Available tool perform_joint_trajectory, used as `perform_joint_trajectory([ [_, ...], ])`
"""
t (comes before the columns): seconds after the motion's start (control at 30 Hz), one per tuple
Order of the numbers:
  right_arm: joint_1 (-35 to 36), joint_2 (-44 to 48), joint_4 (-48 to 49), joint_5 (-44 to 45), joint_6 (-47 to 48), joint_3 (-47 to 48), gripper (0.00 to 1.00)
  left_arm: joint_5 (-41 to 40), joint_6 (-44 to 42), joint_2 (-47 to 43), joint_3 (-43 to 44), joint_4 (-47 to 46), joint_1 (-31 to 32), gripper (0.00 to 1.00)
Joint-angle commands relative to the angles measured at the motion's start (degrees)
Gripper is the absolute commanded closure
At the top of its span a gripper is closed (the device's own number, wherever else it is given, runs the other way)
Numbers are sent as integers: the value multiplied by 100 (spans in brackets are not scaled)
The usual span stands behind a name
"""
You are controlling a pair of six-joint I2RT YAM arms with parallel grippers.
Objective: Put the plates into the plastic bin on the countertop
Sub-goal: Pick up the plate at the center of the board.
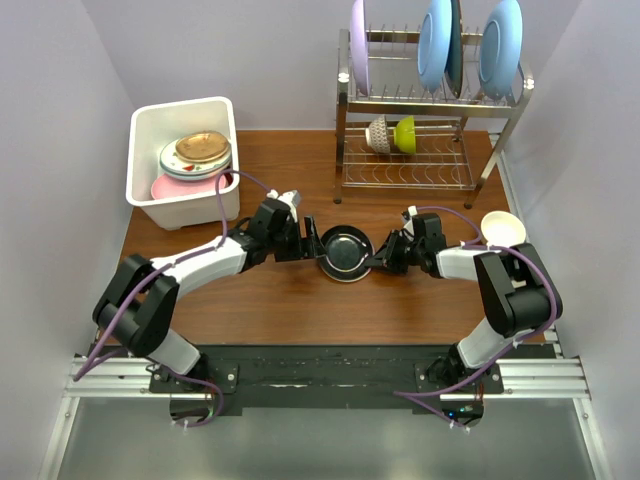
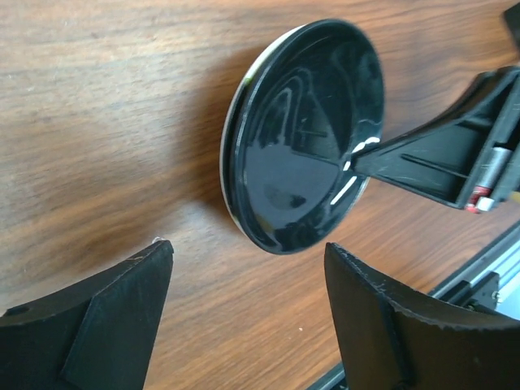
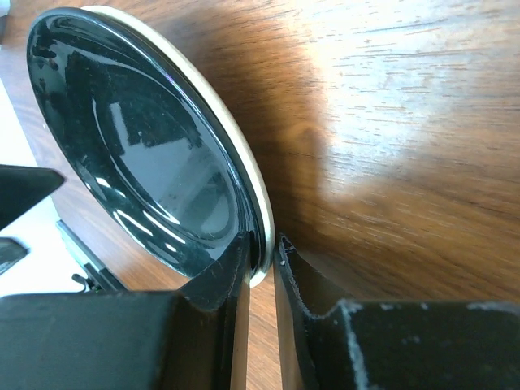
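Dark glass plate (image 1: 346, 252) lying about flat mid-counter (image 1: 300, 310), rim clamped in right end effector (image 3: 262, 252), left end effector (image 1: 308, 245) released alongside: pick-up step; next, lift clear, transfer toward white plastic bin (image 1: 182, 106).

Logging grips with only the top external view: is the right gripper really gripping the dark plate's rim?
Observer: Yes; the right wrist view shows the right gripper pinching the dark glass plate by its rim.
Operator: Does the plate lie flat?
Observer: Yes; the top external view shows it about flat on the countertop.
Operator: And the left gripper?
Observer: The left gripper is open; its fingers stand apart, short of the plate, touching nothing.
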State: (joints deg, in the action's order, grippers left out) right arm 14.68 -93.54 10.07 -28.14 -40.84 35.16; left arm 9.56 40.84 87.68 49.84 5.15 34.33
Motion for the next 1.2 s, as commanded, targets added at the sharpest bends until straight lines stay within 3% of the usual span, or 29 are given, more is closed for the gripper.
perform_joint_trajectory([
  [0.0, 70, -314, -576, 556, 472, -185, 93, -104, -146, 188, -19, -356, 48, 26],
  [0.2, 62, -323, -593, 547, 507, -202, 94, -77, -111, 469, 51, -436, 48, 47],
  [0.83, 70, -367, -637, 503, 621, -202, 94, -95, -252, 979, 702, -594, 48, 66],
  [1.17, 70, -385, -646, 485, 647, -211, 93, 72, -261, 1208, 764, -620, 48, 92],
])
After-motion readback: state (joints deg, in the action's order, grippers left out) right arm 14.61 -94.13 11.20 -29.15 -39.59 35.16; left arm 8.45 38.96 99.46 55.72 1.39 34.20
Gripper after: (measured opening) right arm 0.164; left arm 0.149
